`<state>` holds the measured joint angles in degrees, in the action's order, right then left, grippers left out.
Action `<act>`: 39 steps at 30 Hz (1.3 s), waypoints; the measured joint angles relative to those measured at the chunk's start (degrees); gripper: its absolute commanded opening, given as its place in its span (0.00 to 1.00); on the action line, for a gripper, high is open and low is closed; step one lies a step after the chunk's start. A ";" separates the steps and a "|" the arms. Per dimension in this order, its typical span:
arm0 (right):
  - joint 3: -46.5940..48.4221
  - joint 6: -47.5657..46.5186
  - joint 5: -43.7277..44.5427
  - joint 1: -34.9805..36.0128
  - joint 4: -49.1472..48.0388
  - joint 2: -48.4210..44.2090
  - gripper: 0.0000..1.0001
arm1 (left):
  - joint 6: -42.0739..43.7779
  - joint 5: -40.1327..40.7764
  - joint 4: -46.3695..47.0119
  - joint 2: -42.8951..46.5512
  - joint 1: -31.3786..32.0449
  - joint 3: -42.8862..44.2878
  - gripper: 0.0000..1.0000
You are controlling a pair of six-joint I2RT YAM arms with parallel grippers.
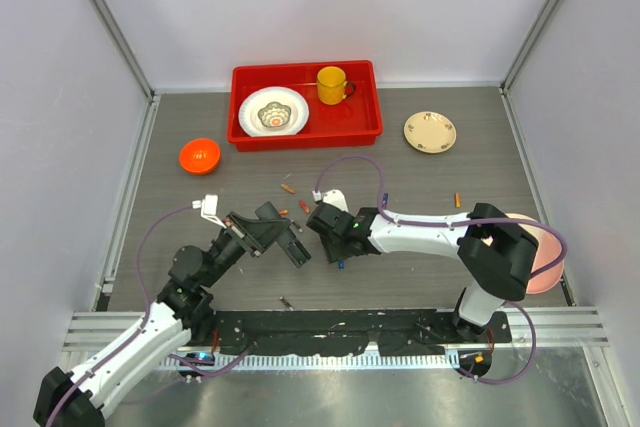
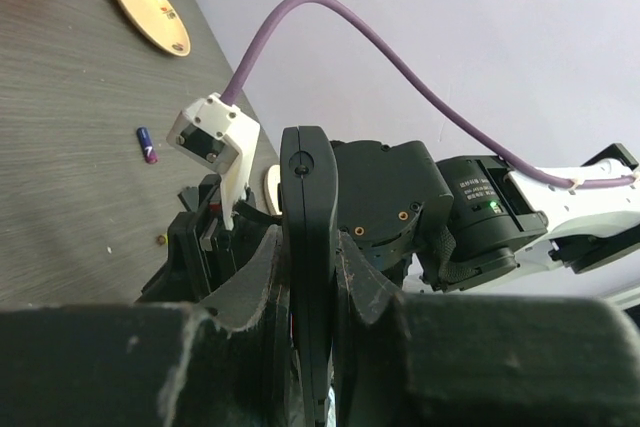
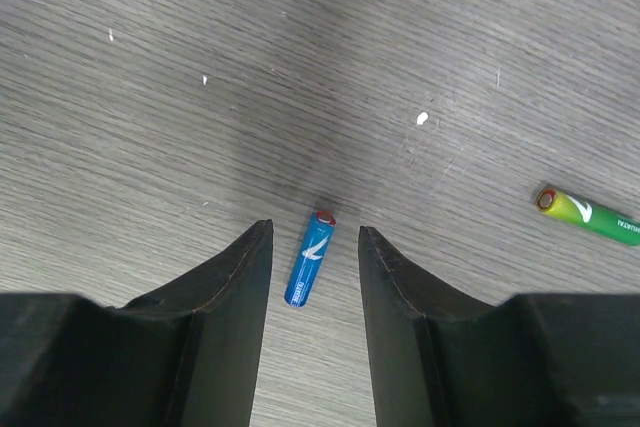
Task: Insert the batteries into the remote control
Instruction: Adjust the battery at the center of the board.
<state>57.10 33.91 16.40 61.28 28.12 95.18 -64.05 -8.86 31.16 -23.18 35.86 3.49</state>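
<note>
My left gripper [image 1: 278, 229] is shut on the remote control [image 1: 293, 244], a slim black bar that stands edge-on between the fingers in the left wrist view [image 2: 305, 237]. My right gripper [image 1: 335, 247] is open and points down at the table just right of the remote. A blue battery [image 3: 310, 259] lies on the table between its open fingertips [image 3: 250, 257], touching neither; it also shows in the top view [image 1: 340, 264]. A green battery [image 3: 590, 217] lies to the right. Orange batteries [image 1: 288, 188] [image 1: 303, 206] lie behind the grippers.
A red tray [image 1: 305, 132] with a bowl and a yellow mug [image 1: 332, 84] stands at the back. An orange bowl [image 1: 199, 155], a cream plate [image 1: 430, 132] and a pink plate [image 1: 548, 267] are on the table. Another orange battery [image 1: 458, 200] and a dark one [image 1: 287, 302] lie loose.
</note>
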 measured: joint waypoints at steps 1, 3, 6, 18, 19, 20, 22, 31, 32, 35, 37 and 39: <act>-0.15 0.17 -0.02 0.02 -0.07 0.00 0.45 | 0.02 -0.33 0.26 -0.31 0.00 0.00 0.00; -0.72 0.50 -0.02 0.07 -0.24 -0.07 0.45 | 0.07 -1.64 1.33 -1.36 0.00 -0.07 0.00; -2.14 0.81 -0.11 0.17 -0.22 -0.17 0.45 | 0.09 -4.11 4.46 -3.67 0.00 -0.24 0.00; -3.13 0.98 -0.39 0.17 -0.85 -1.88 0.45 | 0.04 -8.74 11.85 -7.26 0.00 -0.52 0.00; -3.13 0.98 -0.44 0.17 -0.87 -1.88 0.44 | 0.07 -8.72 11.82 -6.97 0.00 -0.55 0.00; -3.13 0.98 -0.48 0.17 -0.85 -1.88 0.43 | 0.07 -8.72 11.85 -6.71 0.00 -0.55 0.00; -3.13 0.96 -0.57 0.17 -0.87 -1.88 0.41 | 0.07 -8.72 11.74 -5.88 0.00 -0.55 0.00; -3.13 0.92 -1.07 0.17 -0.92 -0.37 0.34 | 0.07 -8.68 10.86 -4.39 0.00 -0.55 0.00; -3.13 0.90 -1.07 0.17 -0.90 -0.37 0.33 | 0.07 -8.68 10.82 -4.39 0.00 -0.55 0.00; -3.13 0.42 -1.03 0.17 -0.87 -0.35 0.26 | 0.07 -8.68 10.75 -4.39 0.00 -0.57 0.00; -3.13 -0.17 -0.98 0.17 -0.87 -0.31 0.18 | 0.07 -8.68 10.73 -4.39 0.00 -0.57 0.00; -3.10 -1.07 -0.81 0.22 -0.85 -0.31 0.13 | 0.07 -8.68 10.69 -4.39 0.00 -0.57 0.00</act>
<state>54.00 32.84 15.59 61.49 27.27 94.87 -63.99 -17.54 41.85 -27.57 35.86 2.92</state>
